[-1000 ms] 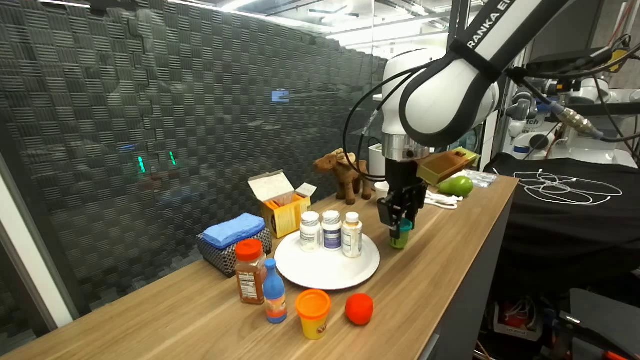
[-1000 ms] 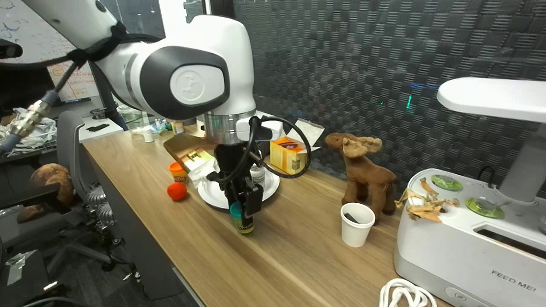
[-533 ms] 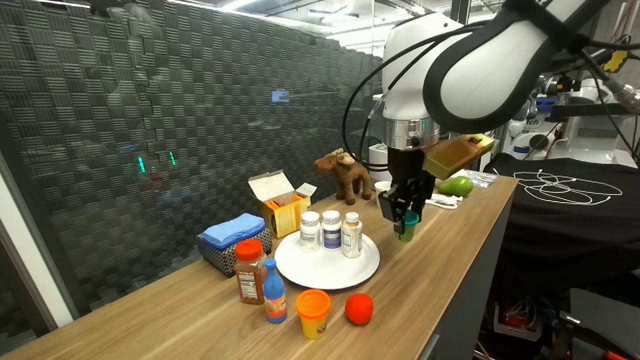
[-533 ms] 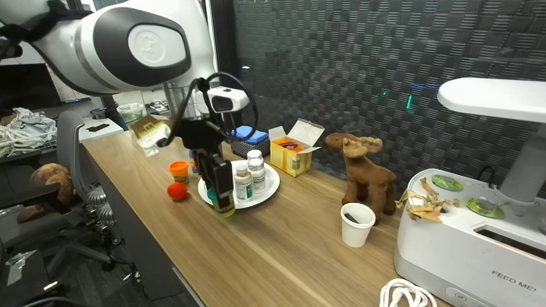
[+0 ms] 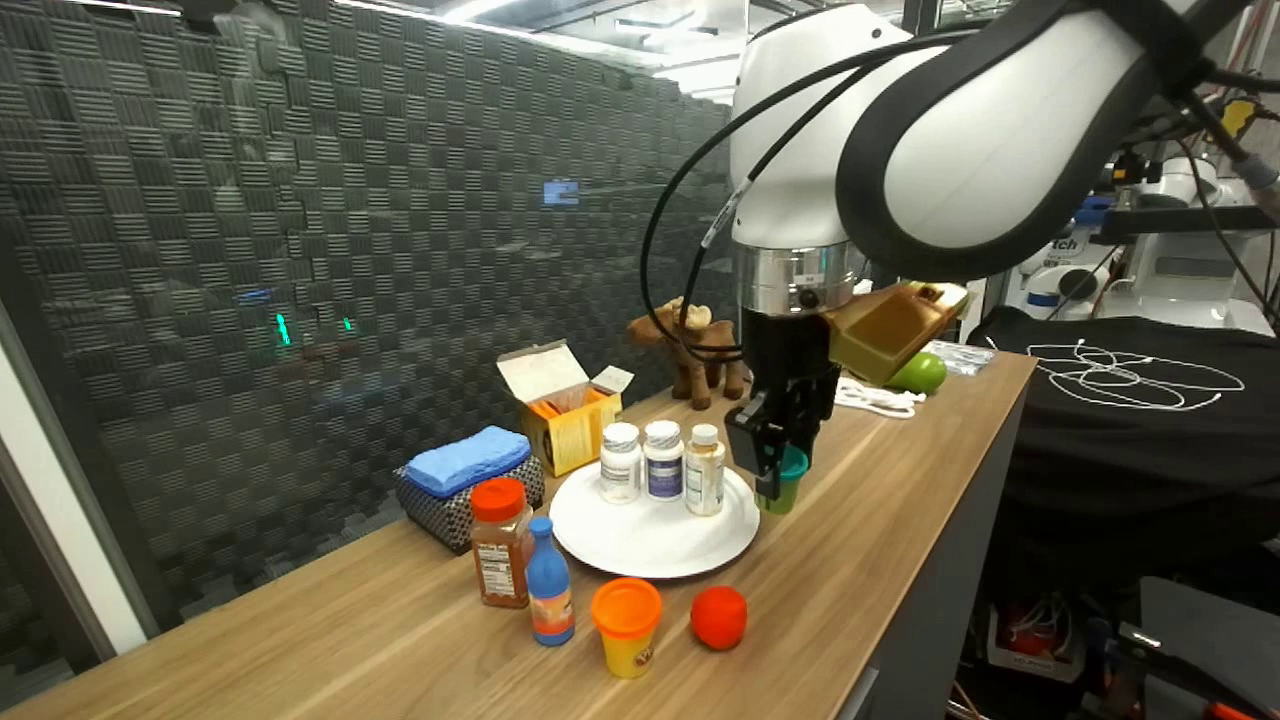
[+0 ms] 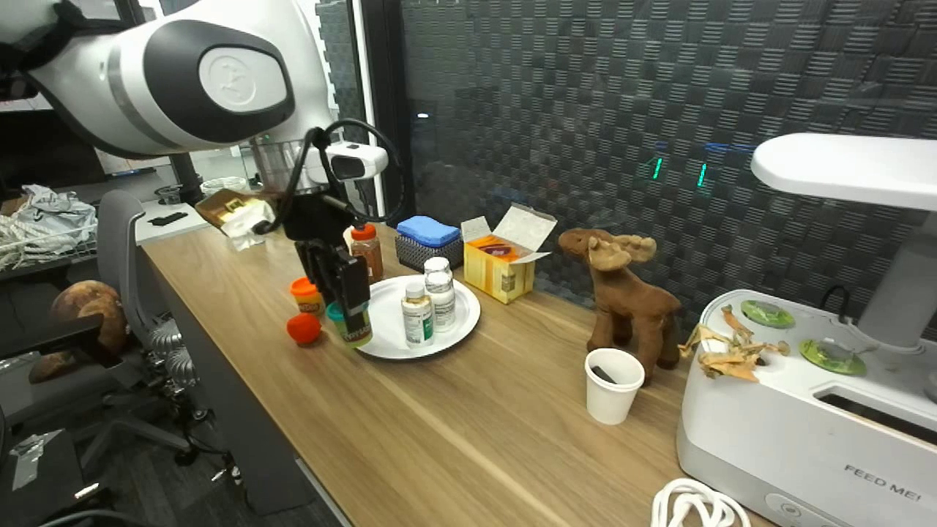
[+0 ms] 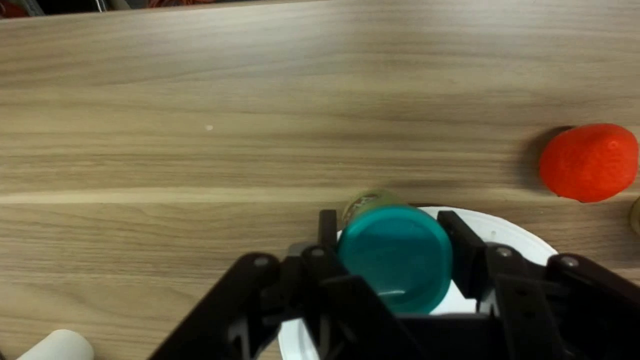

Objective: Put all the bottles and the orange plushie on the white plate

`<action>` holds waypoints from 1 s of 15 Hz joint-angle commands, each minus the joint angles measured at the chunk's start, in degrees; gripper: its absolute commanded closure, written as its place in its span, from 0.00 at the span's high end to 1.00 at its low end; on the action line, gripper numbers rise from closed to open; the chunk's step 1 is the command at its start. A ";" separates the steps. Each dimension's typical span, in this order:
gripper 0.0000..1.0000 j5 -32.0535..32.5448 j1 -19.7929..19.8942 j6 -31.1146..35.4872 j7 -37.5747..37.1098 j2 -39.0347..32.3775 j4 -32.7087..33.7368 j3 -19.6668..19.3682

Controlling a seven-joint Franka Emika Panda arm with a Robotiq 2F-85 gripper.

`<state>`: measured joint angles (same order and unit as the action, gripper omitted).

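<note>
- Red-capped, the jar [image 5: 501, 545] stood upright off the plate [image 5: 650, 548], presumably awaiting its turn.
- The blue bottle [image 5: 549, 582] stood just beside the jar, likely for the same reason.
- The yellow tub [image 5: 628, 630] stood outside the plate too, perhaps also due there if tubs counted as bottles.
- Three pill bottles [image 5: 664, 475] stood bunched toward one side of the plate, which left room for more.
- The red ball [image 5: 718, 617], the likeliest plushie, sat near the plate, not yet on it.
- The green tub [image 7: 397, 257] tilted slightly at the plate's rim, contact unclear; the gripper [image 7: 388, 225] pinched it from both sides near the lid, probably to set it down there.
</note>
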<state>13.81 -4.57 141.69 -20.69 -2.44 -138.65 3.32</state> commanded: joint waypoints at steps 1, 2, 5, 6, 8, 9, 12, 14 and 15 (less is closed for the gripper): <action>0.28 -4.70 -0.29 2.47 4.57 -3.69 2.94 0.68; 0.28 -5.46 -0.39 3.10 5.18 -4.39 3.36 0.77; 0.28 -8.14 -0.57 4.04 7.02 -6.66 5.13 0.99; 0.28 -9.21 -0.61 4.14 7.55 -7.26 5.72 1.10; 0.28 -9.90 -0.86 5.09 7.44 -8.09 6.55 1.01; 0.28 -10.29 -0.92 5.31 7.64 -8.41 6.90 1.02; 0.28 -9.82 -1.22 6.05 7.06 -9.37 7.62 0.68; 0.28 -9.49 -1.29 6.37 6.68 -9.85 7.82 0.46; 0.28 -9.66 -1.20 6.40 6.83 -10.22 7.92 0.42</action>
<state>5.25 -5.31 146.87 -14.43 -11.53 -131.94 4.16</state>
